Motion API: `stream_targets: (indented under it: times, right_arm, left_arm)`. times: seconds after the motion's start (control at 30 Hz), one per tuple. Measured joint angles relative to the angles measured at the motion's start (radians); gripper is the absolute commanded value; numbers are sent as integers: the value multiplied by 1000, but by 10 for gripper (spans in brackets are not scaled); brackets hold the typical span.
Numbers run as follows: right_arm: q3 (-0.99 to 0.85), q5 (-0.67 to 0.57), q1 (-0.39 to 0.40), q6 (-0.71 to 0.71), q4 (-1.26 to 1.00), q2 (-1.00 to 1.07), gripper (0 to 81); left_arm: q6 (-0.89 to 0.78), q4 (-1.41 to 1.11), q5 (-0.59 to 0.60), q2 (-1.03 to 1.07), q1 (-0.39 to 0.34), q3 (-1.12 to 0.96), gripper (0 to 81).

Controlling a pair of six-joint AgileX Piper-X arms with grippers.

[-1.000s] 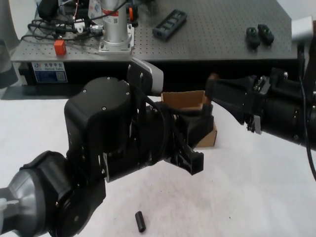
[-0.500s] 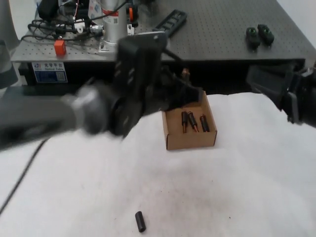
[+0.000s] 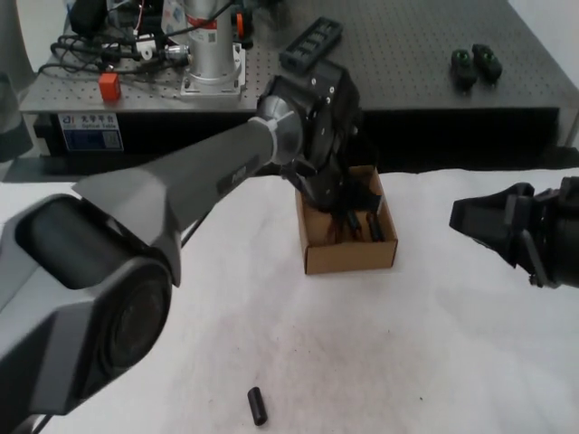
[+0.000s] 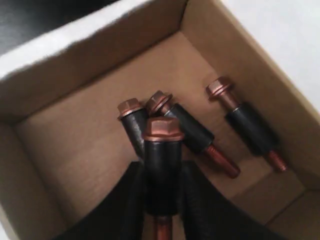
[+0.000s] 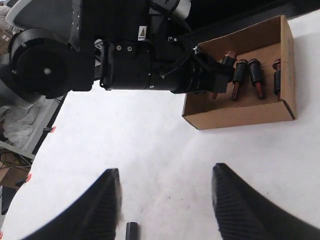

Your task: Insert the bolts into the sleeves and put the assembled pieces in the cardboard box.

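The cardboard box [image 3: 348, 258] stands on the white cloth at mid-bench. My left gripper [image 4: 161, 172] is down inside it, shut on an assembled piece [image 4: 162, 147], a black sleeve with a copper bolt through it. Three more assembled pieces [image 4: 192, 137] lie on the floor of the box [image 4: 100, 60]. From the right wrist view the left gripper [image 5: 217, 75] enters the box [image 5: 240, 112] from its left side. My right gripper [image 3: 470, 219] hangs open over the cloth to the right of the box, its fingers [image 5: 112, 200] wide apart and empty. A loose black sleeve [image 3: 258, 406] lies near the front edge.
Behind the cloth stands a perforated metal bench with a black slotted holder [image 3: 312, 41], two black knobs [image 3: 475, 63], an orange block [image 3: 109, 86] and cables. The left arm's long link [image 3: 181, 190] spans the cloth's left half. Open cloth lies in front of the box.
The left arm swung up from the near side and stretched out over the box, lowering its gripper into it. The right gripper drew back to the right and sank a little.
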Motion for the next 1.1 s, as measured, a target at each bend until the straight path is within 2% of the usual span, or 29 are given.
stream_targets:
  times: [0.17, 0.23, 0.43, 0.53, 0.6, 0.63, 0.77, 0.83, 0.93, 1.0, 1.1]
  right_arm:
    - [0, 14, 0, -3, 2, 0, 407]
    - [0, 16, 0, -5, 5, 0, 407]
    - [0, 19, 18, -73, 91, 0, 407]
    - [0, 25, 87, -122, 158, 7, 407]
    - [-12, 32, 137, -137, 215, 29, 407]
    - [-22, 45, 137, -152, 244, 32, 407]
    - [-79, 100, 252, -205, 350, 111, 407]
    - [-99, 112, 285, -213, 370, 137, 407]
    - [-162, 147, 387, -218, 400, 221, 407]
    - [-211, 179, 458, -224, 406, 300, 407]
    - [-285, 248, 547, -224, 407, 427, 391]
  left_arm:
    - [1, 32, -3, 12, 0, -9, 358]
    - [2, 37, -3, 12, 0, -9, 397]
    - [0, 45, -3, 4, 0, -16, 302]
    - [0, 95, -3, -37, 2, -16, 269]
    - [0, 140, -46, -126, 4, 3, 267]
    - [0, 140, -79, -170, 6, 22, 267]
    - [3, 136, -163, -364, 30, 160, 267]
    - [11, 127, -194, -462, 47, 294, 267]
    - [11, 14, -231, -750, 80, 723, 267]
    - [-9, -89, -244, -929, 80, 939, 267]
    - [-36, -151, -231, -1157, 80, 1133, 267]
